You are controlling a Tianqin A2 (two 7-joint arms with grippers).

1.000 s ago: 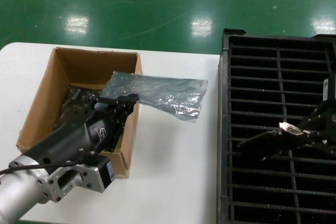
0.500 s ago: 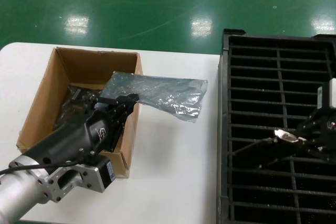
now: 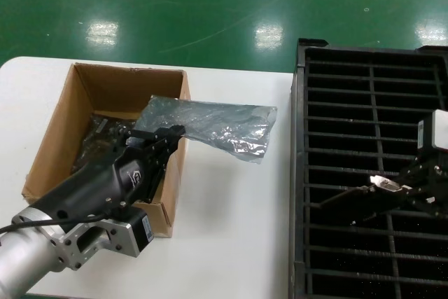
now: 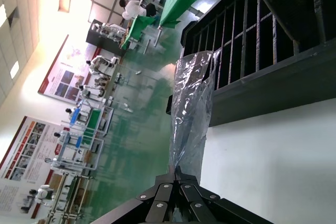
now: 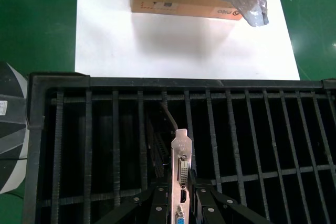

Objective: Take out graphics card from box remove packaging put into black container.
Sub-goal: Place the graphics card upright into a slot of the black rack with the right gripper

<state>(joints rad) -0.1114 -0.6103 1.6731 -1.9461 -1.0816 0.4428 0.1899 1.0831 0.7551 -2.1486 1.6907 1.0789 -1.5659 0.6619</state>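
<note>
Right gripper [image 5: 181, 203] over the black container [image 3: 301, 173], fingers clamped on the graphics card [image 5: 181, 174] at its silver bracket end. Card hangs edge-on, still above the ribs, its long axis running along the slots toward the container's table-side wall. My read: the descent depends on the board staying parallel to the ribs, so it drops between two rather than landing on one.

Left gripper [image 3: 162, 143] well clear of the container, at the box [image 3: 91, 85], closed on the emptied packaging [image 3: 210, 125], which trails toward the container.
</note>
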